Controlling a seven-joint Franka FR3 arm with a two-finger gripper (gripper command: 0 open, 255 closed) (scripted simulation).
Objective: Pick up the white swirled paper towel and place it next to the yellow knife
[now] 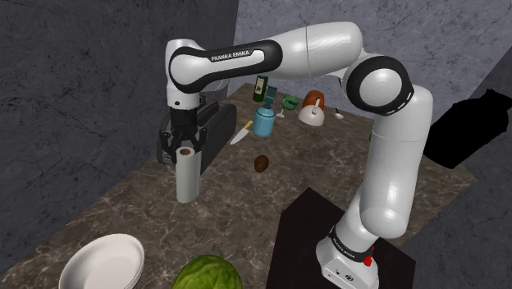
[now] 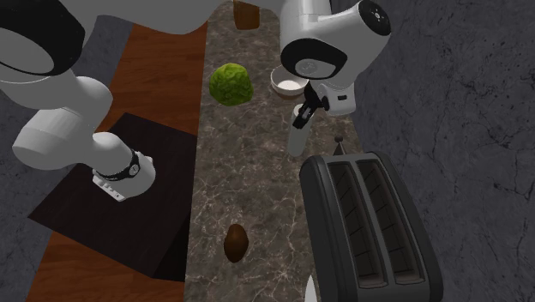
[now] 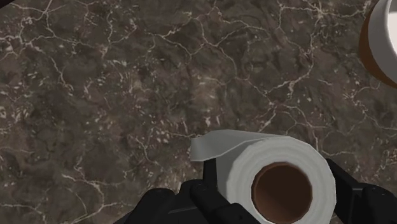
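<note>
The black gripper [image 1: 185, 146] is closed around the top of the paper towel [image 1: 187, 179], with its fingers [image 3: 207, 194] pressed against either side of the roll. The roll is held upright. It is a pale grey-white cylinder with a brown core (seen end-on in the wrist view), and a loose sheet edge stands off its side. It is positioned over the dark marbled counter [image 1: 238, 205], just beside the black toaster [image 1: 212, 125]. The yellow-handled knife [image 1: 241, 133] is seen beyond the toaster, beside a blue container [image 1: 263, 121].
</note>
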